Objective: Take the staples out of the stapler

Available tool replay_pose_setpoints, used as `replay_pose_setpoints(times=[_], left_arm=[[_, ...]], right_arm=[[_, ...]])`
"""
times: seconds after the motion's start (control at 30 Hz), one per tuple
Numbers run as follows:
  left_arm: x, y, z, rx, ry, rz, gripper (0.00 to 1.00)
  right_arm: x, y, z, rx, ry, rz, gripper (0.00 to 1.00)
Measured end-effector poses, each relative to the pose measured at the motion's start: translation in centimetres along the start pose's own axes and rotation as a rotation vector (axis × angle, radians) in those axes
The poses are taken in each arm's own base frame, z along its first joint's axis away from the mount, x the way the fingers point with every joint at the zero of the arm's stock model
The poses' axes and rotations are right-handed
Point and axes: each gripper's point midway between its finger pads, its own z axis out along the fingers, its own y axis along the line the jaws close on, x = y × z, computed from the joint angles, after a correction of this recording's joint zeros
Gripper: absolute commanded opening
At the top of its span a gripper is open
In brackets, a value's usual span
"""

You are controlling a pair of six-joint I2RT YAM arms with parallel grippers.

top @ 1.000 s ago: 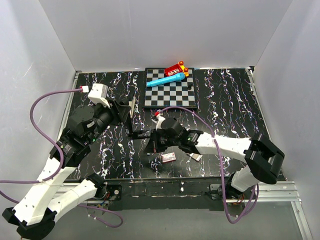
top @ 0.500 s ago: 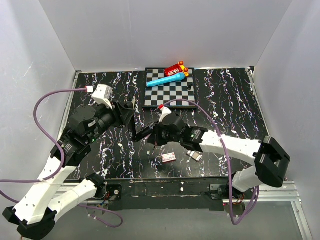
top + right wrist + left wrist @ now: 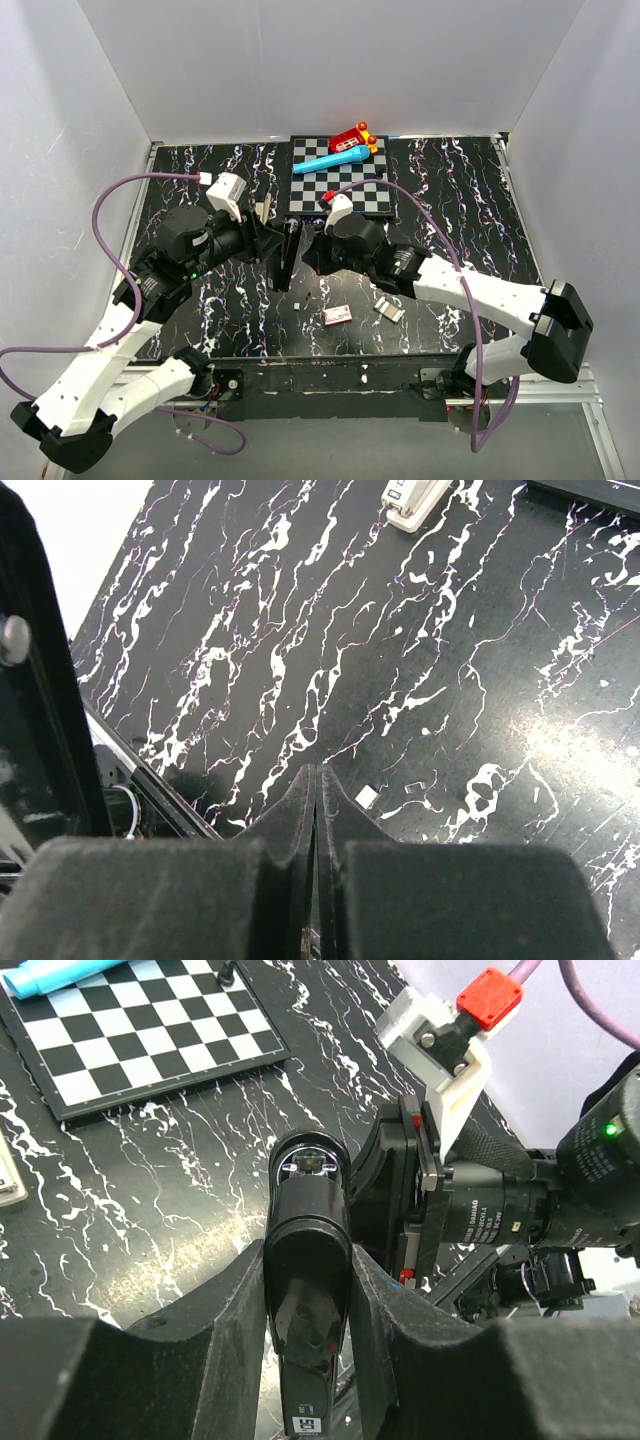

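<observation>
I hold the stapler [image 3: 306, 1230] pinched in the left pincer [image 3: 308, 1275], off the worktop just in front of the chessboard [image 3: 340, 185], presumably so the right pincer [image 3: 316, 790], pressed together, can work it.

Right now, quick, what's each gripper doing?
Left gripper: closed on the slim dark grey-black stapler.
Right gripper: closed tight, holding nothing.

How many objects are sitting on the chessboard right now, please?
3 on the chessboard: a teal marker lying across its back part, a red-and-yellow toy at its back edge, and a small black piece near its right edge. Nothing there looks hidden.
</observation>
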Motion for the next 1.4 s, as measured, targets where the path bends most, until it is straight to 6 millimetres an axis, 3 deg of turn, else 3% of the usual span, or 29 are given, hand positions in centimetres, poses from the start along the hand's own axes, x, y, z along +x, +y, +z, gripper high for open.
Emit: replay_pose_setpoints(times=[0.37, 0.73, 1.0, 1.4], left_arm=[[0.6, -0.7, 0.3, 0.049, 0.023, -0.001, 0.0], [1.0, -3.6, 0.0, 0.237, 0.037, 0.069, 0.0], [1.3, -6.4, -1.0, 0.424, 0.037, 0.148, 0.0], [1.7, -10.3, -3.3, 0.712, 0.036, 0.237, 0.0]], right_arm=[[-0.7, -0.3, -1.8, 0.001, -0.011, -0.086, 0.01], [-2.6, 0.5, -8.2, -0.132, -0.037, -0.277, 0.01], [-1.8, 1.9, -12.5, -0.317, 0.05, -0.414, 0.01], [0.0, 4.8, -15.2, -0.543, 0.161, -0.51, 0.01]])
